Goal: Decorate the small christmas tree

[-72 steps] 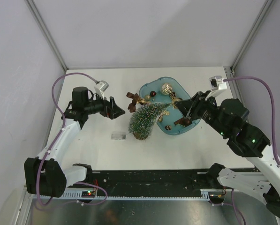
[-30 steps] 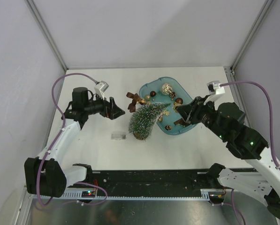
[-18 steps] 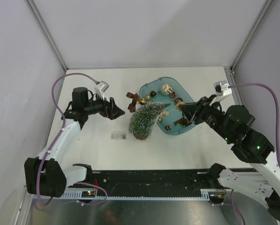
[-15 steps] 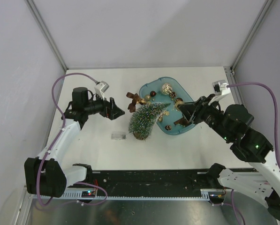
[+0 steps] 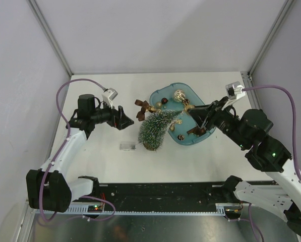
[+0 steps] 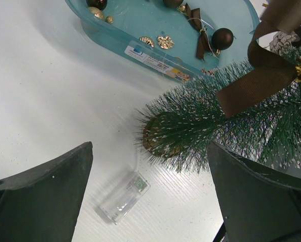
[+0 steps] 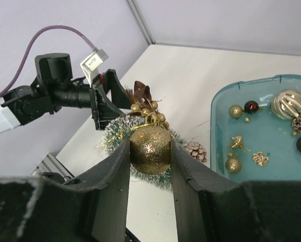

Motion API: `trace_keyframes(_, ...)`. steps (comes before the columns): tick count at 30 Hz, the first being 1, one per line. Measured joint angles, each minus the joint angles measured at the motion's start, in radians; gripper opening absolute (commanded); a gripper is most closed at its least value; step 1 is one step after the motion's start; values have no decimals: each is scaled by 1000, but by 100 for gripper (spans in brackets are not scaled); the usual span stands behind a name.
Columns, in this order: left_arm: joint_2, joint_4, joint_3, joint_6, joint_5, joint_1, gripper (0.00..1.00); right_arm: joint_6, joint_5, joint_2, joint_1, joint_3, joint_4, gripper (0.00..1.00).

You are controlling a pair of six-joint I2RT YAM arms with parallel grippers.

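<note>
Right gripper [image 5: 193, 112]: clamped on a gold glitter ball [image 7: 150, 146], by the teal tray [image 6: 102, 34].
Left gripper [image 5: 124, 118]: jaws spread wide, holding nothing.
Small christmas tree [image 5: 157, 130]: standing on the table, tip toward the tray, between both grippers.

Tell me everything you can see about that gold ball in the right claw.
The gold ball is a round ornament coated in coarse, sparkly gold glitter; a gold string loop shows at its top. The right claw pinches it by its sides between two black fingers, raised off the table beside the small christmas tree.
</note>
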Motion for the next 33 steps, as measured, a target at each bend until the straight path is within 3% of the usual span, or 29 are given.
trace_keyframes(33, 0, -15, 0, 8, 8, 0, 100, -87, 37, 13, 0, 31, -76, 23)
